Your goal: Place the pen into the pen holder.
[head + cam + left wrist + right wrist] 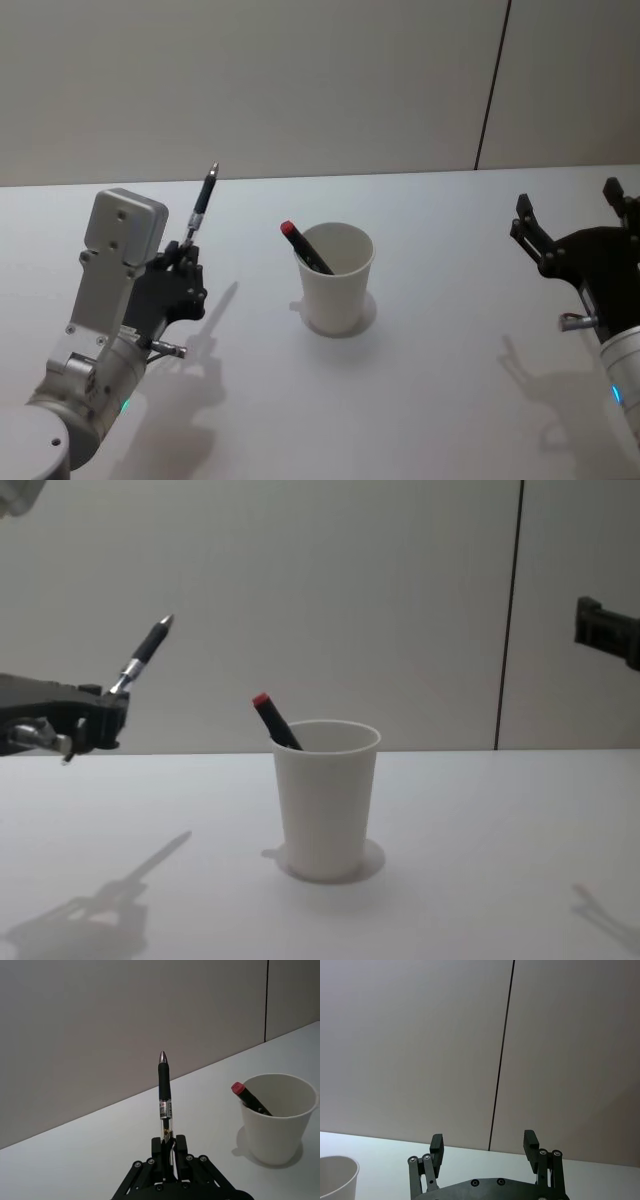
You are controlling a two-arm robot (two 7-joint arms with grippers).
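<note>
Well, my left gripper (169, 1143) is closed on the pen (164, 1089), the two fingers pinching its clear lower barrel just below the printed label; the rest of the pen stands free beyond my fingertips, clear of the table (450, 330).

The pen looks light and stiff, a slim plastic body that will not bend; I judge the smooth barrel slippery, so it could swivel or slide in a two-point pinch. The black rubber sleeve nearer the tip would give surer hold; the hold I have, low on the barrel, leaves a long free end to steer by.

Its long axis runs straight out from between my fingers, in line with them; the silver cone tip is the far end, pointing up and away from my palm. From the chest view the pen slants, its tip leaning up and toward the pen holder's side.

The pen holder (345, 290) stands upright on the table, off to the right of my left fingers and well apart from them; its open mouth sits lower than the pen's tip. A red-capped pen (298, 243) already leans inside it, its cap poking over the rim on the side nearest my fingers; I judge I would have to bring my pen over the rim and tip it down, minding that cap.

My right gripper (484, 1143) hangs far off on the other side of the cup, fingers spread wide, holding nothing.
</note>
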